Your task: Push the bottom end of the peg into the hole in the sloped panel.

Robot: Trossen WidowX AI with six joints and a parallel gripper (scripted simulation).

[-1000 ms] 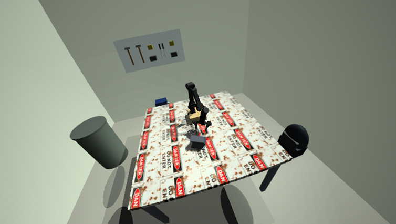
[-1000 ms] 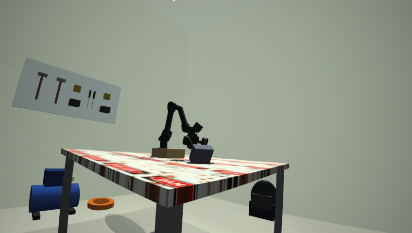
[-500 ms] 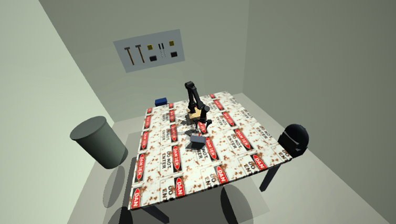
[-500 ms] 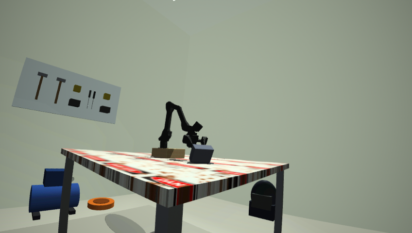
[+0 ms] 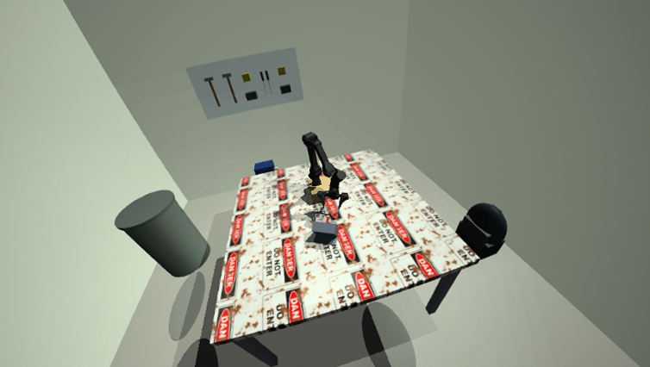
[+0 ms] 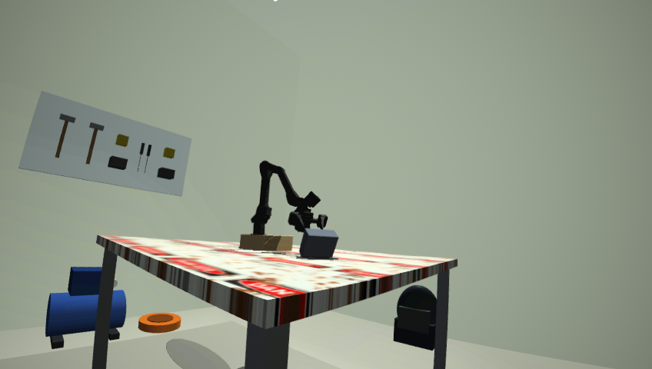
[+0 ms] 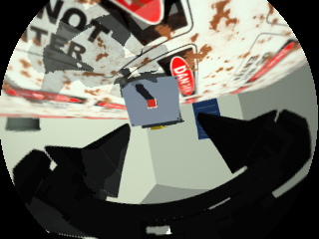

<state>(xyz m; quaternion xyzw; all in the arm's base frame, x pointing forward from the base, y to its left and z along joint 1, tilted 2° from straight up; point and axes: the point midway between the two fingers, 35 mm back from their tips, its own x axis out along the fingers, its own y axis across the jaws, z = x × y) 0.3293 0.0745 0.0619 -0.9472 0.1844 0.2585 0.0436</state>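
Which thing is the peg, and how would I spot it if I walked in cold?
Find the table covered in danger signs, then the grey sloped panel in front of the black arm's open, empty pincer. The peg is the short dark stick with a red end sitting in that panel's face.
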